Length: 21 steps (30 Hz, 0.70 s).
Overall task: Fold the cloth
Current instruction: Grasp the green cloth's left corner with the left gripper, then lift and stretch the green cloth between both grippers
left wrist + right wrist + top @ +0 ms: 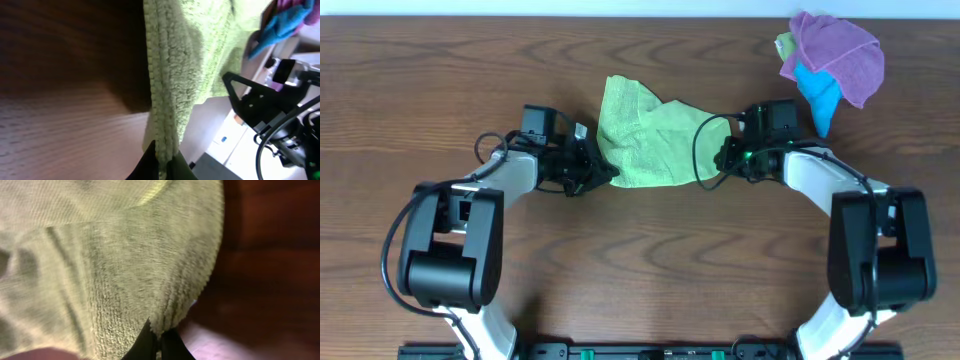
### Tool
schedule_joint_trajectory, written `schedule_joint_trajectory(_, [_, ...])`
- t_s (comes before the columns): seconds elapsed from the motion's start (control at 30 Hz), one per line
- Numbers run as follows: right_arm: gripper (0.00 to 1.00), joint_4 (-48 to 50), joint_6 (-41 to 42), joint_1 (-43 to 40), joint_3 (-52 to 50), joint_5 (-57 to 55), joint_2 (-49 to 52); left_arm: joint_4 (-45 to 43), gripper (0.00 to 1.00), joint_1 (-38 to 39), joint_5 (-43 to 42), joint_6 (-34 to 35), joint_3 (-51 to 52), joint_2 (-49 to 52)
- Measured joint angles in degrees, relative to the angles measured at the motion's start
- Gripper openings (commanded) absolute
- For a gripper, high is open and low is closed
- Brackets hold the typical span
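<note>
While the cloth [645, 140] lies on the table [650, 260] with its long axis running left to right, the left gripper [592, 172] pinches its near-left corner and the right gripper [722, 160] its near-right edge, so the free bulk lies far of both.

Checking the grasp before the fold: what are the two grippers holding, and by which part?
Both pinch the green cloth: the left gripper its left edge, the right gripper its right edge.
</note>
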<state>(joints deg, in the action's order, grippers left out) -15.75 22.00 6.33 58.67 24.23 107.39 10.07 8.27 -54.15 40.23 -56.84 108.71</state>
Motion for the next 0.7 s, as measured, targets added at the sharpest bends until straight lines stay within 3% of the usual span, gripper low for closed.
schedule_joint_trajectory(0.23, [0.01, -5.9, 1.1, 1.6, -0.3, 3.0, -13.7, 0.3, 0.06, -3.8, -4.9, -0.2, 0.0, -2.2])
schedule_joint_trajectory(0.7, [0.01, -4.5, 7.4, 7.1, -0.3, 4.3, -34.4, 0.1, 0.06, -5.6, -5.1, 7.5, -1.0, -23.6])
